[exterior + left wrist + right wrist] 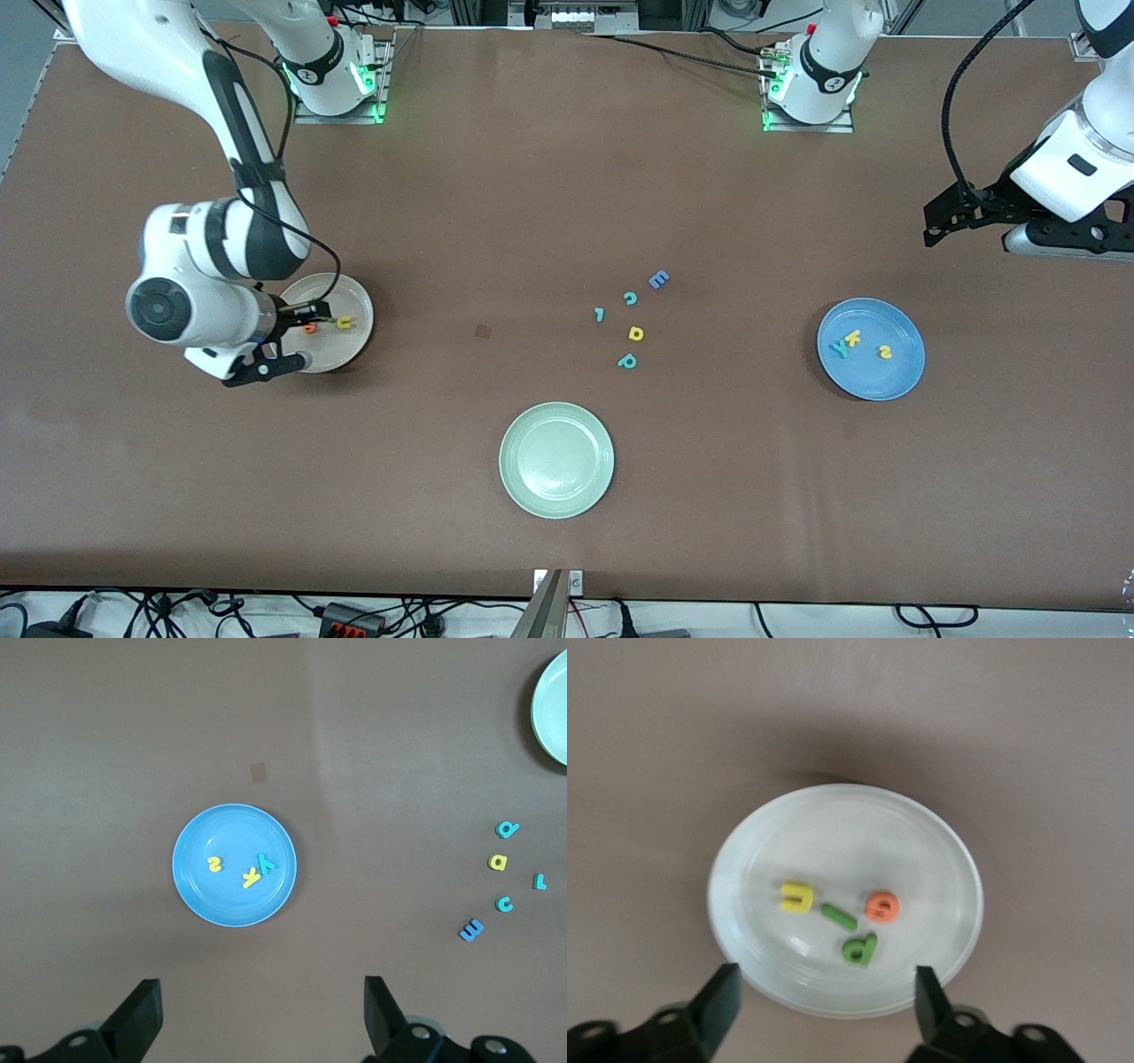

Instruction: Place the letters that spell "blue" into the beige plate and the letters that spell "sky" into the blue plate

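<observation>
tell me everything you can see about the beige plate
The beige plate is round, shallow and cream-coloured with a low rim and a smooth, slightly glossy surface. It sits flat on the brown table toward the right arm's end. Four small letters lie in it: a yellow u, a green l, an orange e and a green b. The right gripper hangs over it, jaws open, holding nothing.

Your front view looks down from high across the worktop [496, 221], facing both bases. Your left wrist view looks straight down on the blue plate [234, 865] from well above; your right wrist view sits close over the beige plate [846, 899]. Both plates also show in front.
</observation>
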